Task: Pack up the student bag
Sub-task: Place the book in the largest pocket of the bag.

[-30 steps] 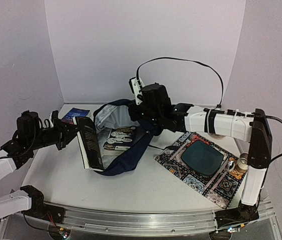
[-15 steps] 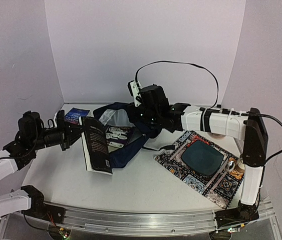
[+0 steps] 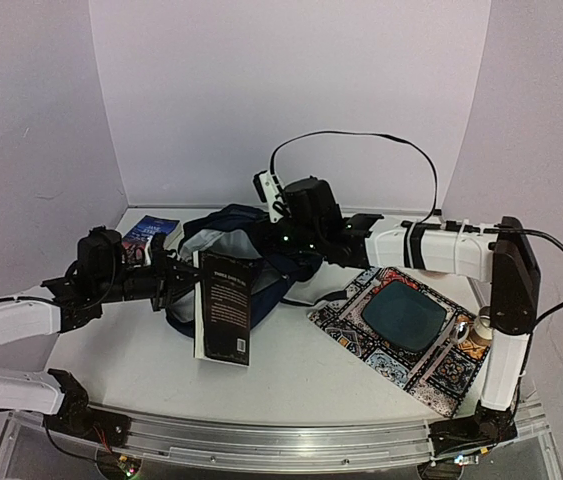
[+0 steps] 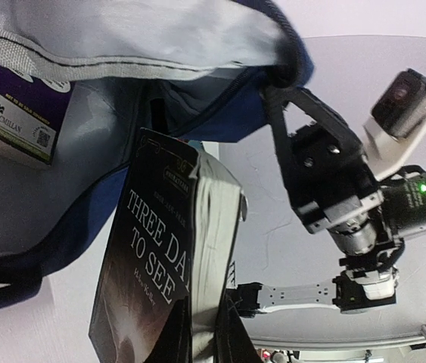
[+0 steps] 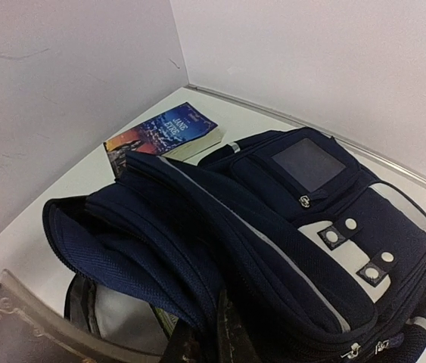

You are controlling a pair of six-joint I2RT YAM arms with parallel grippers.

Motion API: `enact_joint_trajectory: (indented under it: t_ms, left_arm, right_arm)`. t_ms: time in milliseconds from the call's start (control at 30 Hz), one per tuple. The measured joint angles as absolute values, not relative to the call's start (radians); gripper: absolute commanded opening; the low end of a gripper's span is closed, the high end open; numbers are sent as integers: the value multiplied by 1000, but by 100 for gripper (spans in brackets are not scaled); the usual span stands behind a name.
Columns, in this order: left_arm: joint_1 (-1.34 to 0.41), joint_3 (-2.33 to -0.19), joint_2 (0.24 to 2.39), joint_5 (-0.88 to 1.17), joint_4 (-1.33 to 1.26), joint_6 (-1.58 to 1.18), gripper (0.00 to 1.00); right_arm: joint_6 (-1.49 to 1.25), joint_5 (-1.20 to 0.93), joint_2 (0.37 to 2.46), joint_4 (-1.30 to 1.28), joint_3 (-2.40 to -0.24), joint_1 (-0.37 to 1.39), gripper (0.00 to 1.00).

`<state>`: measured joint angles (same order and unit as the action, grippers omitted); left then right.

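The navy student bag lies at the back middle, its mouth toward the left; its white patches and grey-blue panel show in the right wrist view. My right gripper is shut on the bag's opening flap and holds it up. My left gripper is shut on a dark paperback, "Three Days to See", held upright just in front of the bag's mouth. In the left wrist view the book stands between my fingers below the bag's grey lining.
A second book with a blue cover lies at the back left beside the bag, also in the right wrist view. A patterned mat with a dark teal plate lies at the right, with a small cup at its edge.
My left arm has swung right, carrying the paperback from the left side toward the bag's mouth. The bag has folded closer, and its open interior shows less from above.
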<state>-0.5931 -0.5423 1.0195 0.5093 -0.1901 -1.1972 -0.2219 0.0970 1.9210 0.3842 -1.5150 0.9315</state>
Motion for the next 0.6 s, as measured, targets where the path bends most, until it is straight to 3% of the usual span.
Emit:
enact_joint_trajectory:
  t_ms: [333,533,600]
  left_arm:
    - [-411,-575,1236,586,-259,-1129,1]
    - [-362,-631,1385,665,-297,-1079,14]
    - [-336,-639,1440,670,-306,-1058,22]
  right_arm:
    - [-222,-25,1851,404,-1410,926,0]
    - [-220,-68,1851,411,-1395,926,0]
    - [-217,-76,1851,411,-1395,926,0]
